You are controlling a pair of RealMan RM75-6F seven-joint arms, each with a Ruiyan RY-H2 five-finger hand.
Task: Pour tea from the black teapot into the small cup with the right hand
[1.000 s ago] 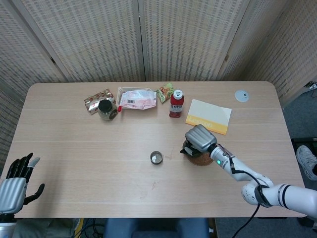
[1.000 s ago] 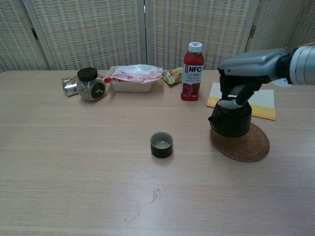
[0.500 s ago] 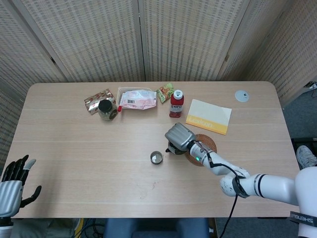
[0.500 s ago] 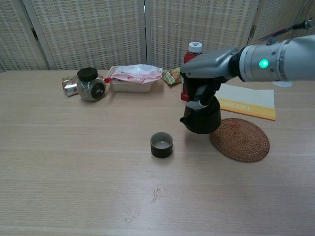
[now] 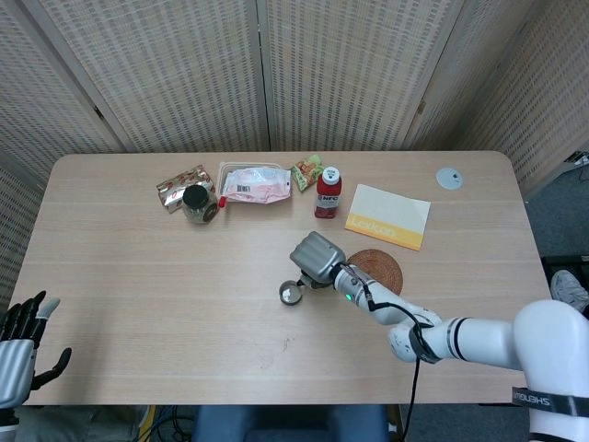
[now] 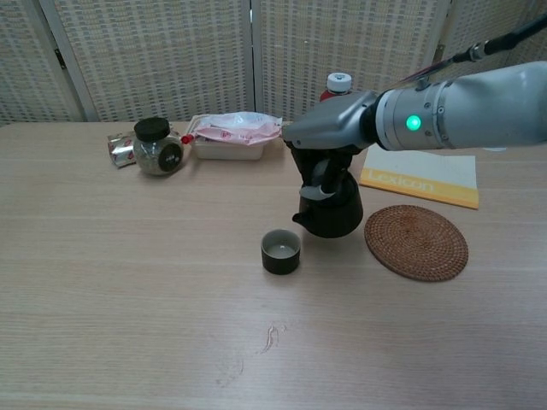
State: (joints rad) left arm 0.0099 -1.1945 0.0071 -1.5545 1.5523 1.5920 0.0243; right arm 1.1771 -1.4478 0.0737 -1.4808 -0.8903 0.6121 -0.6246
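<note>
Teapot (image 6: pixel 330 205) is gripped in the right hand (image 6: pixel 320 137), cup (image 6: pixel 280 251) just below-left, so I'd tip slowly, spout over it.

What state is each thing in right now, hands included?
Black teapot: held by the right hand, off the mat, roughly upright beside the cup.
Small cup: upright, nothing being poured in.
Woven mat: bare.
Juice bottle: upright, capped.
Jar: lidded.
Right hand: gripping the teapot.
Left hand: open, holding nothing.

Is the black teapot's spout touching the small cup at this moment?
Apart. The chest view shows bare table between the black teapot, held by the right hand, and the small cup.
</note>
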